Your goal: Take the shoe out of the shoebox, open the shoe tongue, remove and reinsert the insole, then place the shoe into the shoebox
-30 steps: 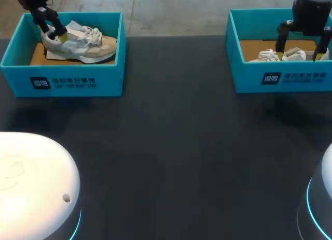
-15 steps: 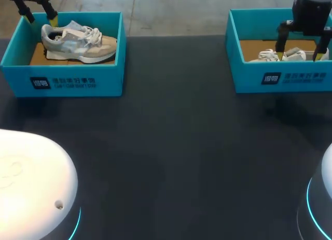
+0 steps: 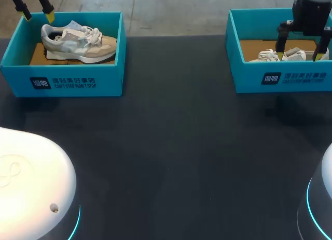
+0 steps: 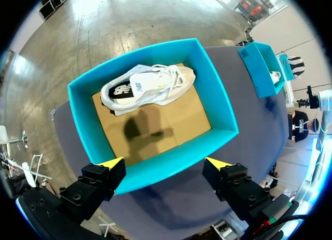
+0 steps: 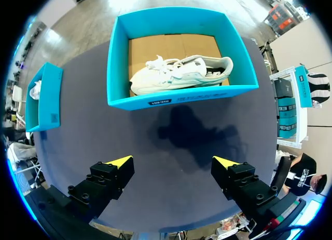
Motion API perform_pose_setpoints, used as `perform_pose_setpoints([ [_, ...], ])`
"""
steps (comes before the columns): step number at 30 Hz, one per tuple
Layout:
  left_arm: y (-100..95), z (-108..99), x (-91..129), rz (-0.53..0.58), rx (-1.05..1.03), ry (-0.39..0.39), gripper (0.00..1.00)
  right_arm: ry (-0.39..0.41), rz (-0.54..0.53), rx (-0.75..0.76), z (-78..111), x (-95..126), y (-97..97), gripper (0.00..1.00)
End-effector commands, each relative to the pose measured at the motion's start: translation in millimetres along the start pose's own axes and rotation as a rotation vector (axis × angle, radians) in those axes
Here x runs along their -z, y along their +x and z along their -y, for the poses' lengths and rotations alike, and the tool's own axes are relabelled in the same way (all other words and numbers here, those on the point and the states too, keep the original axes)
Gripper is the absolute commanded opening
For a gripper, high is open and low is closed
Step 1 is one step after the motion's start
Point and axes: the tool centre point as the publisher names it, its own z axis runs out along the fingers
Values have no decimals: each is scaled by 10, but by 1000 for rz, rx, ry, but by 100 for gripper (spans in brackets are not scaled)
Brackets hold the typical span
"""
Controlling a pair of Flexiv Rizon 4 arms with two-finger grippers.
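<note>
A grey and beige sneaker point(image 3: 78, 41) stands upright in the teal shoebox point(image 3: 62, 81) at the table's far left. My left gripper point(image 3: 36, 12) hangs open and empty above that box's back left corner. In the left wrist view the sneaker point(image 4: 148, 87) rests against the far wall of the box point(image 4: 223, 105), well below the open gripper point(image 4: 165, 163). A white sneaker point(image 3: 282, 55) lies in a second teal shoebox point(image 3: 290, 78) at the far right. My right gripper point(image 3: 299, 54) is open and high above it. From the right wrist, that shoe point(image 5: 181, 74) and box point(image 5: 181, 97) lie ahead of the open gripper point(image 5: 172, 161).
Dark tabletop point(image 3: 176, 146) stretches between the two boxes and toward the near edge. The white domes of my arm bases point(image 3: 31, 177) stand at the near left and near right corners.
My left gripper has moved away from the grey sneaker's heel and drawn back to the left, above the box's corner, with nothing in it. The right arm has not moved.
</note>
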Motion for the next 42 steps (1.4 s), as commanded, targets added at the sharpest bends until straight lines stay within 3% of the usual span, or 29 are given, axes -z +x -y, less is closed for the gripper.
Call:
perform_pose_setpoints([
  [1, -3, -4, 3, 1, -1, -1, 100, -3, -2, 0, 7, -5, -8, 100],
  [14, -85, 95, -61, 30, 30, -11, 100, -3, -2, 0, 7, -5, -8, 100],
  [33, -915, 547, -153, 47, 99, -39, 100, -3, -2, 0, 7, -5, -8, 100],
  [42, -1108, 756, -304, 48, 148, -55, 100, -3, -2, 0, 7, -5, -8, 100],
])
